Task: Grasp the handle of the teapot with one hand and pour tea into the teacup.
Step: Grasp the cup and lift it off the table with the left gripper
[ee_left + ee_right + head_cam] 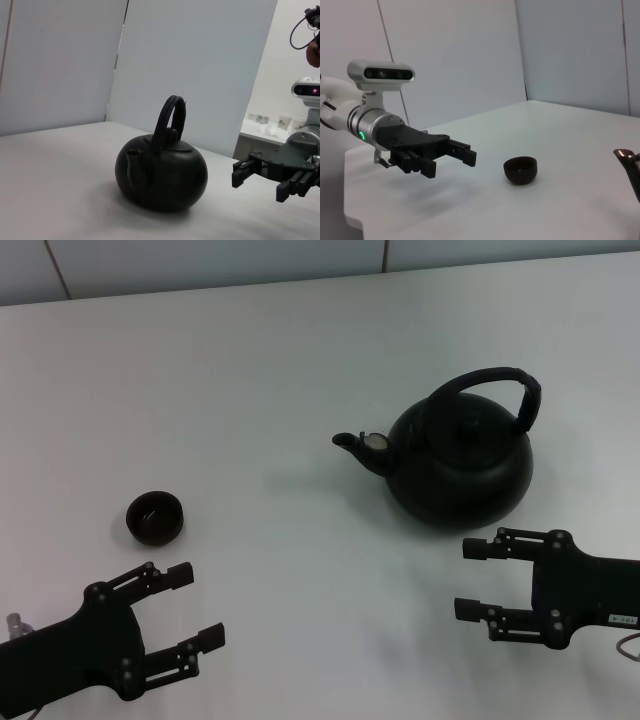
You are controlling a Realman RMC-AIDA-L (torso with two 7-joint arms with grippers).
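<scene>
Black teapot [460,465] untouched; right gripper [478,580] — jaws apart, like the left gripper [195,610] — should rise to its handle [490,385].

teacup [155,517] left, teapot [460,458] right

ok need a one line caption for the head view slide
Black teapot and small teacup on a white table, with the open left gripper and right gripper empty nearby.
</scene>
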